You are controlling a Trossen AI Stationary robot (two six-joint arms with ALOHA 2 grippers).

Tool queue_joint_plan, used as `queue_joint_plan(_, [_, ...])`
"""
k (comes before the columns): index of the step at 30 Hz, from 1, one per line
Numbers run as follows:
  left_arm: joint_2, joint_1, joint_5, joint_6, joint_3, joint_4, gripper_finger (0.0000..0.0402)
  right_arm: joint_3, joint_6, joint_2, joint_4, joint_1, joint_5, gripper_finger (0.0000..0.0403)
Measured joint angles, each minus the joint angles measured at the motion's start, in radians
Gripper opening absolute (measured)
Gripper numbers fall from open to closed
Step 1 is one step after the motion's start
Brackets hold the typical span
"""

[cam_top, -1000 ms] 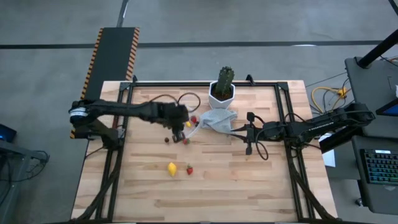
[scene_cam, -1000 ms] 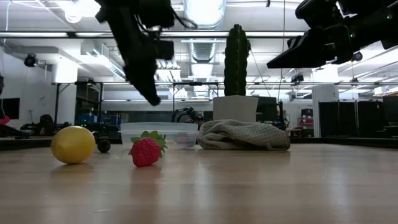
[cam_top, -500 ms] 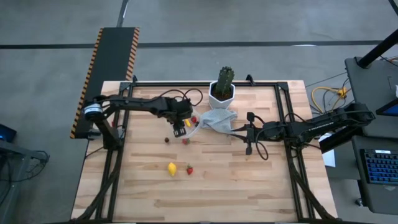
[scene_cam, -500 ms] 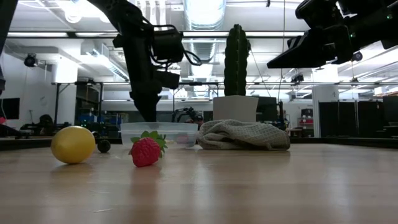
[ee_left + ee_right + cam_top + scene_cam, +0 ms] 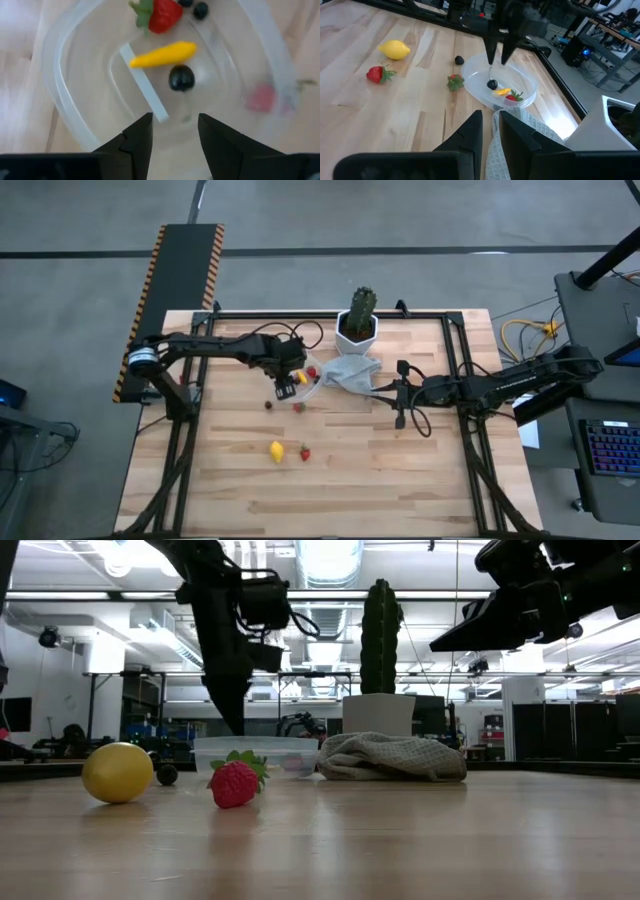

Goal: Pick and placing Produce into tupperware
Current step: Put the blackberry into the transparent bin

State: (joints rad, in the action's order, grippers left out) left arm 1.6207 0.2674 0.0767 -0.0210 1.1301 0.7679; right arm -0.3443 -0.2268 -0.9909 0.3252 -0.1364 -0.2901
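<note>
Workshop hall behind, ceiling lights and ducting; a pale wood worktop [image 5: 400, 470] carries everything.

Tub [image 5: 308, 377] sits toward the far edge, about midway along it, touching the cloth [image 5: 350, 373], with the cactus pot [image 5: 356, 328] just beyond against the far edge. Inside it, by the left wrist view: a strawberry [image 5: 161, 13], a yellow-orange carrot piece [image 5: 163, 53], a dark berry [image 5: 181, 78] and two smaller dark ones [image 5: 200, 10] near the wall.

Left gripper [image 5: 286, 387] hovers directly over the tub's near-left rim, pointing down — fingers [image 5: 137, 140] parted with a clear gap and nothing between them. Reads as the release end of a drop-off: the berry below the jaws is already in.

Right gripper [image 5: 400, 407] waits raised over the worktop's middle, right of the cloth; fingers [image 5: 470, 132] a little apart, empty.

Left outside: a strawberry [image 5: 298, 406] just beside the tub's near wall, a dark berry [image 5: 268, 405] close by on the left, and nearer the front edge a lemon [image 5: 276, 449] with another strawberry [image 5: 304, 452] beside it.

Next move, as I judge it — lift clear of the rim, shift a short way toward the front edge, and come down on the nearest strawberry or berry. Both are small and sit close to the tub wall, so the fingers need to straddle squarely without nudging the tub.
</note>
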Motion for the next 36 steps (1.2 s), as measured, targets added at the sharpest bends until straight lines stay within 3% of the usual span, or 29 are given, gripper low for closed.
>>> queue_joint_plan(7, [-0.086, -0.068, -0.005, -0.117, 0.009, 0.131, 0.0142, 0.005, 0.007, 0.000, -0.003, 0.000, 0.000, 0.0056])
queue_joint_plan(18, [-0.116, -0.093, -0.002, -0.619, -0.017, 0.210, 0.0143, 0.006, 0.009, 0.000, -0.004, 0.000, 0.000, 0.0056])
queue_joint_plan(26, [-0.114, -0.106, -0.143, -0.771, -0.064, 0.208, 0.0143, 0.009, 0.010, 0.000, -0.008, 0.000, 0.000, 0.0057])
queue_joint_plan(33, [-0.113, -0.124, -0.141, -0.892, -0.075, 0.209, 0.0143, 0.013, 0.010, 0.000, -0.014, 0.000, 0.000, 0.0057])
queue_joint_plan(36, [-0.114, -0.142, -0.088, -0.934, -0.076, 0.203, 0.0143, 0.014, 0.009, 0.000, -0.015, 0.000, 0.000, 0.0057])
